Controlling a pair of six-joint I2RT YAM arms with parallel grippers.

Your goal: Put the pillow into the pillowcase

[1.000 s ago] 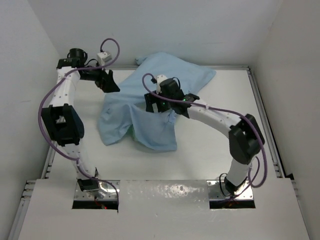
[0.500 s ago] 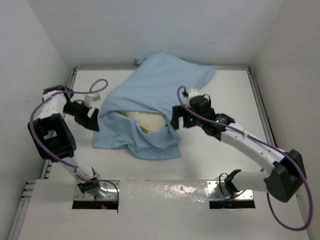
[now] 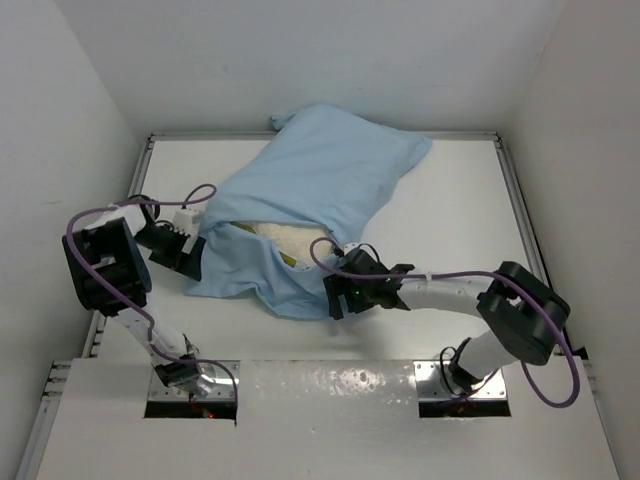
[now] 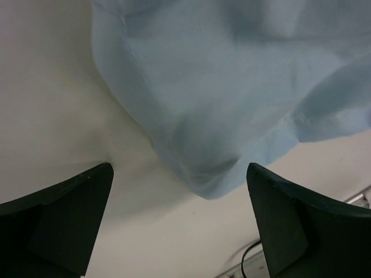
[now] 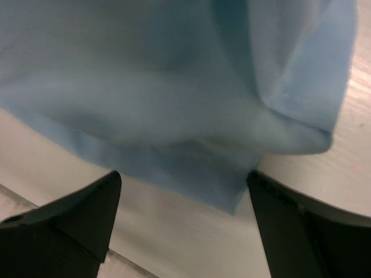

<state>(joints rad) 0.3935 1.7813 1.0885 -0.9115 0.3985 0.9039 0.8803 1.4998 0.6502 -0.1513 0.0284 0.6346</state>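
The left gripper (image 3: 188,258) and right gripper (image 3: 335,297) both stand spread wide, gripping nothing, each beside a corner of the soft light-blue fabric pillowcase (image 3: 320,180) around the cream-white textured pillow (image 3: 285,238).

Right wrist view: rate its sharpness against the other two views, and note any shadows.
Right wrist view: soft and smeared, the pillowcase hem blurred. Left wrist view: sharper, the pillowcase stitching readable, a faint shadow on the table beside the fabric edge. Top external view: evenly lit and crisp, with soft shadows only.
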